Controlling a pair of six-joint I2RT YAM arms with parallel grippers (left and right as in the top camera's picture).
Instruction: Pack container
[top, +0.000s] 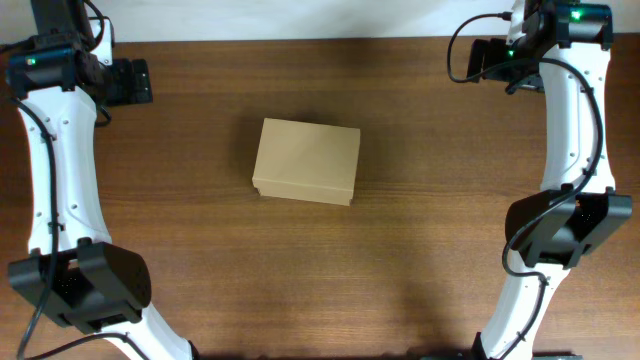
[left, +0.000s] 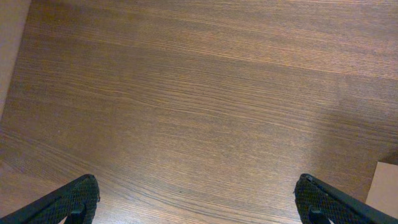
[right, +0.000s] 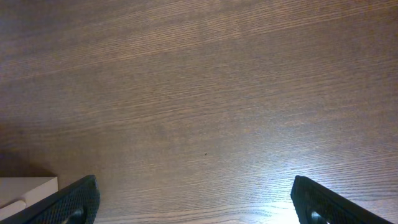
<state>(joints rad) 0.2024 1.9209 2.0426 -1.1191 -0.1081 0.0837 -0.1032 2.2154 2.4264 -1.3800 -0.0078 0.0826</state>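
Observation:
The container (top: 306, 161), a plain tan cardboard box with its lid down, lies in the middle of the wooden table (top: 400, 250). My left gripper (top: 135, 82) hangs at the far left corner, well away from the box. In the left wrist view its jaws (left: 198, 199) stand wide open over bare wood, and a tan corner of the box (left: 385, 186) shows at the lower right edge. My right gripper (top: 482, 58) sits at the far right corner, also apart from the box. It is open (right: 196, 196) with nothing between the fingers, and a pale box corner (right: 25, 190) shows at the lower left.
Both white arms (top: 565, 225) run down the table's sides, with the left arm's base (top: 80, 285) at the front left and the right arm's base at the right. The table's back edge (top: 300, 38) runs just behind the grippers.

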